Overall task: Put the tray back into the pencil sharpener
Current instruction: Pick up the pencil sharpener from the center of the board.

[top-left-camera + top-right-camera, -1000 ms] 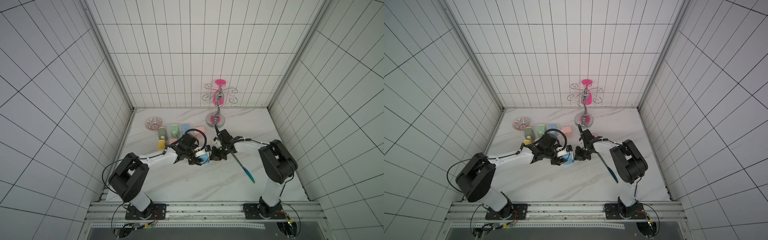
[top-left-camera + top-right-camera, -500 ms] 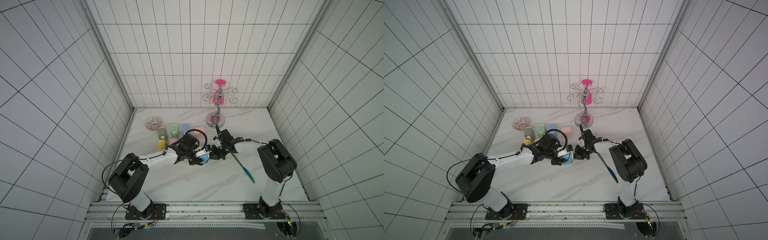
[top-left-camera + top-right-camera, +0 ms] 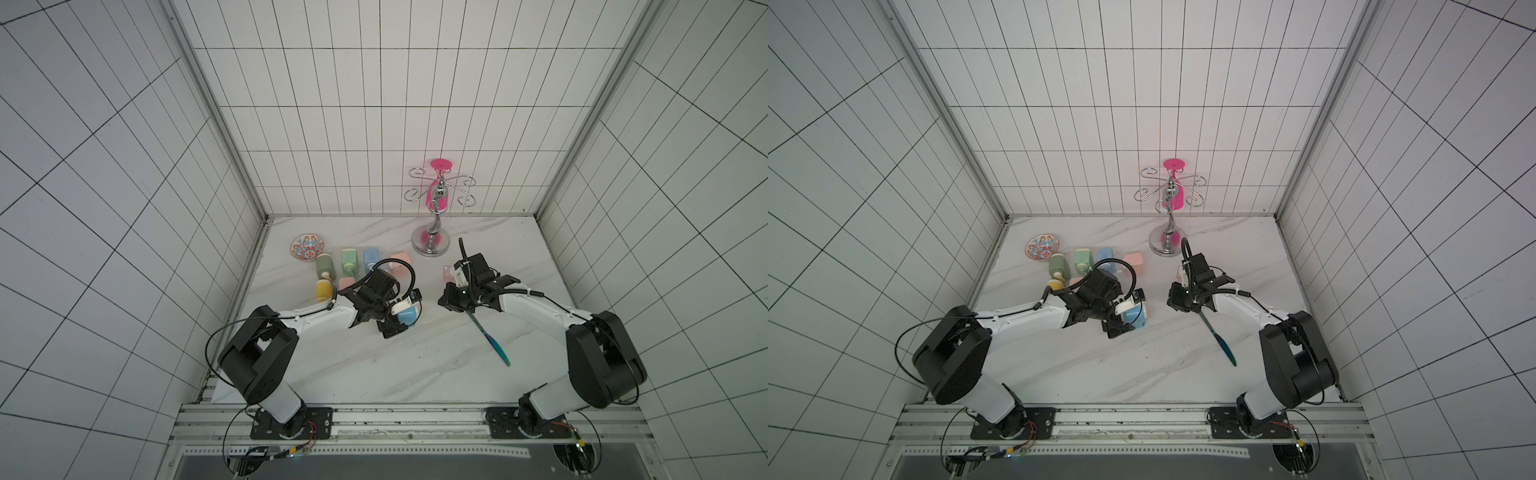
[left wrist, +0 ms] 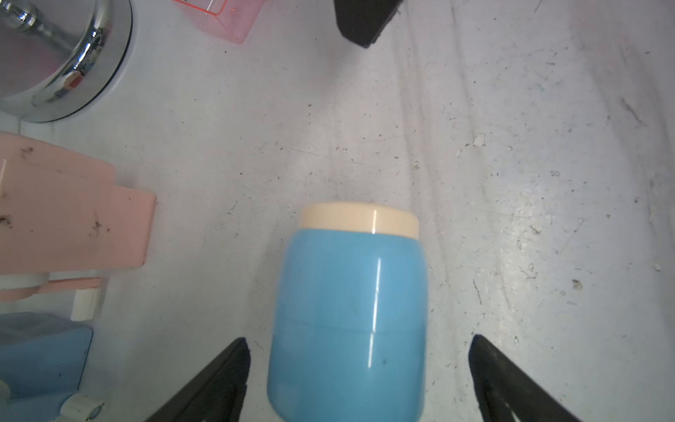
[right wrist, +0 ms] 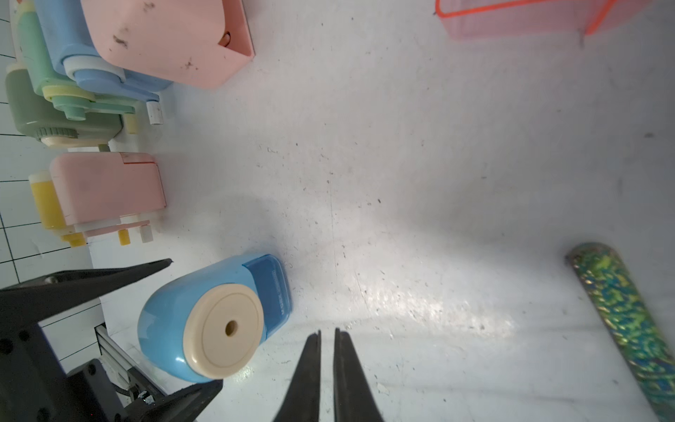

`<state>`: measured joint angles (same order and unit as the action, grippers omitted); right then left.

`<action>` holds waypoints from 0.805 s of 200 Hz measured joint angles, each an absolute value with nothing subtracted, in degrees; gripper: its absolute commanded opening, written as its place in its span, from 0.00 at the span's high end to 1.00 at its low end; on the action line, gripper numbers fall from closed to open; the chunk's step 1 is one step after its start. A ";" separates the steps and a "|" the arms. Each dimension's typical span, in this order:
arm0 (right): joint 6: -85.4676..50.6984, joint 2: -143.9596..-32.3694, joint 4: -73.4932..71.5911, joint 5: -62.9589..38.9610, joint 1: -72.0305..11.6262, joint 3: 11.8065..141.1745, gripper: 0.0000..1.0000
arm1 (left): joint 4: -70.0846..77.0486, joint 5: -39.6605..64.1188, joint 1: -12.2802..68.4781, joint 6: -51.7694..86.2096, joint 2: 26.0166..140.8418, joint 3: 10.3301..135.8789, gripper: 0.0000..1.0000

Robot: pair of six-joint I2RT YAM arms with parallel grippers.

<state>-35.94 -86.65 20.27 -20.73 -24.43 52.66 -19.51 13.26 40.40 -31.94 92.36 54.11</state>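
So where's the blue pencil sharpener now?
In both top views the blue pencil sharpener sits mid-table inside the open left end effector, near the pastel sharpeners.

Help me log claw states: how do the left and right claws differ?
The left claw is wide open; the right claw is nearly shut. The left claw straddles the blue pencil sharpener; the right claw stands apart from it, with nothing in it. Both are black and grip nothing.

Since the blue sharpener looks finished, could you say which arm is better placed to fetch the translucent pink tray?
Right, probably: the translucent pink tray lies beside the right gripper, nearly shut and empty; the left gripper stands open around the blue plastic pencil sharpener, farther off.
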 measured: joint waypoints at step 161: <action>-33.32 -80.68 25.93 -15.88 -21.65 52.16 0.89 | -31.00 12.45 40.47 -26.81 101.86 65.89 0.55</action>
<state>-33.32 -80.68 25.93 -15.88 -21.65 52.16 -31.00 12.45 40.47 -26.81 101.86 65.89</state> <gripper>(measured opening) 0.110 0.611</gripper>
